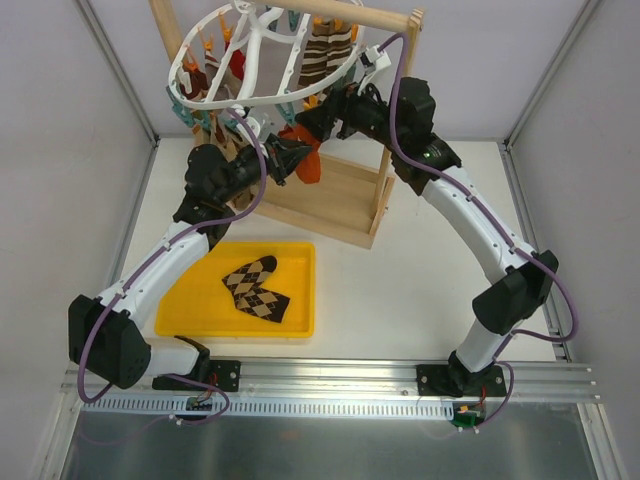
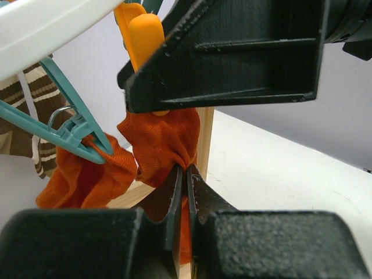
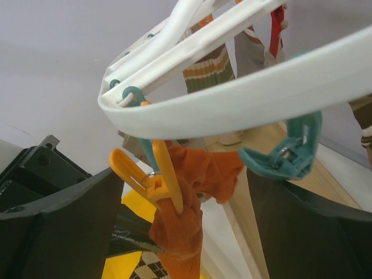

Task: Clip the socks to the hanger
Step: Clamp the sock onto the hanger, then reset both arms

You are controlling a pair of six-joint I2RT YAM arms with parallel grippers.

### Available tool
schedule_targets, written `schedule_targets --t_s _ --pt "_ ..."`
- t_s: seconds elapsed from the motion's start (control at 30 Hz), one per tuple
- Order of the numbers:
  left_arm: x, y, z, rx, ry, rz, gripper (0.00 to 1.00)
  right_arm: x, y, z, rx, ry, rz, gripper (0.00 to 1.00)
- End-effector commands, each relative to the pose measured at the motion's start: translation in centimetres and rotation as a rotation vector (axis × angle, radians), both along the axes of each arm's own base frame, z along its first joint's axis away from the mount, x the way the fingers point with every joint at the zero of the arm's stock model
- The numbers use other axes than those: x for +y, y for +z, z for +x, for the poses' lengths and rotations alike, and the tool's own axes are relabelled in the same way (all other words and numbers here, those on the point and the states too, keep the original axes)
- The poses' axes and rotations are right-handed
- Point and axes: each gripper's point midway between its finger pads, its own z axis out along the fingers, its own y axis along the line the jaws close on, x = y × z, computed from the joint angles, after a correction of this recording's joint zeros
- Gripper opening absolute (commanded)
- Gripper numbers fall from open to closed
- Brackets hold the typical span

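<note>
Both socks (image 2: 165,139) look pegged to the hanger (image 3: 244,102): one under a teal peg (image 2: 58,136), the other under an orange peg (image 3: 168,177) (its bite looks firm). The right jaws stand released either side of that peg; the left jaws clench this sock's lower fold. Only letting go seems left. The socks hang crumpled, orange-red, below the hoop's rim.

left gripper (image 2: 186,174) clamped, right gripper (image 3: 182,192) spread

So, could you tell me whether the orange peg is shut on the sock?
Shut: the orange peg pinches the bunched top of the sock, which hangs from it.
</note>
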Motion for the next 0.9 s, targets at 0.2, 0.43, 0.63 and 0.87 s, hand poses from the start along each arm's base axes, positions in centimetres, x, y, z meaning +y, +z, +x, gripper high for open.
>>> schedule_targets --t_s 0.2,0.43,0.63,0.87 --pt "1.2 2.6 0.5 -0.060 0.060 -0.029 0.51 -5.0 2.7 -4.9 -0.018 -0.055 -0.068 1.00" --pt "5.6 1.6 1.6 0.225 0.340 -0.050 0.99 -9.6 0.5 -8.1 0.042 -0.184 -0.118 1.00" --pt "9.3 -1.5 -2.7 0.425 0.435 -0.069 0.99 -13.4 -1.9 -10.7 0.017 -0.279 -0.152 1.00" --pt "13.9 -10.4 -6.0 0.708 0.620 -0.053 0.99 -15.9 -6.8 -13.4 0.045 -0.326 -0.136 1.00"
